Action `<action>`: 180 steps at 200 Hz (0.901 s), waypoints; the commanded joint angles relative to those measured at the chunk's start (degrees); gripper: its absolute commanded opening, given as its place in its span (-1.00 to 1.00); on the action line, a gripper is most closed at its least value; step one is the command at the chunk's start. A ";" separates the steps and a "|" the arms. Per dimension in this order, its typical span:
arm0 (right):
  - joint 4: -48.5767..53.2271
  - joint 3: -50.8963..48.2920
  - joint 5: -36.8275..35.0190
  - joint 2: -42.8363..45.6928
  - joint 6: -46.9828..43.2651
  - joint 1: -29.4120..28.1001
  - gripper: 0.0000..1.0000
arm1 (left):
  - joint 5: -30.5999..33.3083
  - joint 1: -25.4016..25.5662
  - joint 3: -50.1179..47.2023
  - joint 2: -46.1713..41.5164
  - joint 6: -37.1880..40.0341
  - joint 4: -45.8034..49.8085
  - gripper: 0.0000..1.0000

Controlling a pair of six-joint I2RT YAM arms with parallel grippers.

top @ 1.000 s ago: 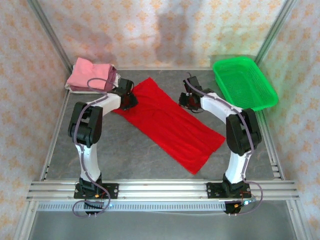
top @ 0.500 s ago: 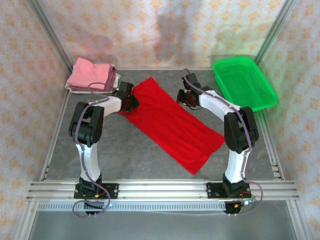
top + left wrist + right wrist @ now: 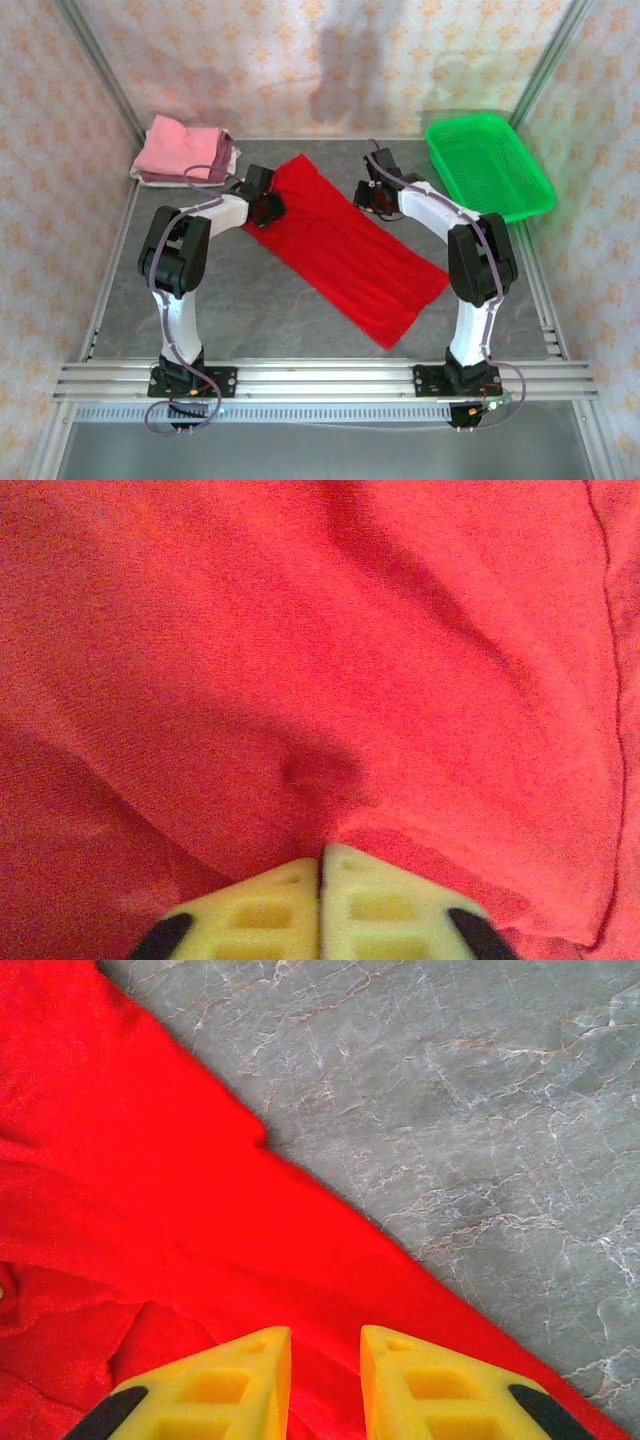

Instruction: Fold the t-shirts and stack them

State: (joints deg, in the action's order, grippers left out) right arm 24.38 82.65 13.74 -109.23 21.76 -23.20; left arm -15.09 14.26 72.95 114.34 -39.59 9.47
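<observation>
A bright red t-shirt (image 3: 340,245) lies flat and diagonal across the grey table, from back centre to front right. My left gripper (image 3: 272,207) is at its back left edge. In the left wrist view the pale yellow fingers (image 3: 370,900) are pressed together at the left gripper (image 3: 322,848), shut on a puckered fold of the red t-shirt (image 3: 300,660). My right gripper (image 3: 366,196) hangs at the shirt's back right edge. In the right wrist view the right gripper (image 3: 325,1332) stands open by a narrow gap over the red t-shirt (image 3: 150,1190). Folded pink, mauve and whitish t-shirts (image 3: 185,152) are stacked at the back left.
A green mesh basket (image 3: 487,165) stands at the back right corner. Bare grey marble table (image 3: 480,1110) lies beside the shirt's right edge. Aluminium rails (image 3: 320,380) run along the near edge, and patterned walls enclose the other sides.
My left gripper slid a little to the right onto the shirt and closed on its cloth. My right gripper shifted slightly left and back toward the shirt's edge.
</observation>
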 commanded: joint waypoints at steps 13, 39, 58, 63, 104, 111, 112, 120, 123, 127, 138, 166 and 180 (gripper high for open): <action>0.19 -0.34 -1.00 1.27 -0.83 0.17 -0.48 | 0.98 0.36 -2.90 -3.98 -0.66 0.08 -0.93; -0.03 -0.27 -0.81 1.21 -0.75 0.14 -0.48 | 1.62 0.48 -4.06 -7.79 -0.48 0.61 -1.00; -0.12 -0.23 -0.90 1.34 -0.67 0.17 -0.47 | 2.15 0.64 -5.54 -10.48 -0.72 0.81 -1.00; -0.12 -0.33 -0.97 1.44 -0.66 0.17 -0.47 | 2.25 0.67 -6.08 -11.25 -0.83 0.68 -1.00; -0.39 -0.31 -1.06 1.28 -0.66 0.24 -0.47 | 1.54 1.37 -8.91 -15.28 -2.13 0.79 -1.00; -0.39 -0.23 -0.93 1.18 -0.66 0.26 -0.47 | 1.71 1.70 -9.29 -15.57 -2.09 1.09 -1.00; -0.39 -0.22 -0.92 1.15 -0.66 0.26 -0.47 | 1.72 1.72 -9.30 -15.61 -2.17 1.21 -1.00; -0.30 -0.18 -0.99 1.12 -0.66 0.19 -0.46 | 2.05 1.90 -9.56 -15.70 -2.41 1.91 -1.00; -0.30 -0.15 -0.93 1.11 -0.62 0.20 -0.46 | 2.01 1.98 -9.70 -15.73 -2.44 2.02 -1.00; -0.38 -0.14 -0.91 1.12 -0.66 0.16 -0.44 | 2.00 2.00 -9.87 -15.73 -2.34 2.04 -1.00; -0.47 -0.10 -0.82 1.03 -0.66 0.23 -0.40 | 2.22 2.09 -10.34 -15.41 -2.32 2.66 -1.00; 0.71 1.17 -1.03 0.38 -1.10 0.25 -0.32 | 2.39 2.43 -12.85 -16.52 -2.83 2.23 -0.62; 1.19 1.93 -1.25 -0.01 -1.32 0.26 -0.31 | 2.54 2.61 -14.24 -18.02 -3.03 2.32 -0.68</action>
State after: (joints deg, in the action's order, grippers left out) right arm 24.40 82.70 13.74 -109.25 21.71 -23.20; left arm -14.50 16.45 60.97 99.59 -41.78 10.22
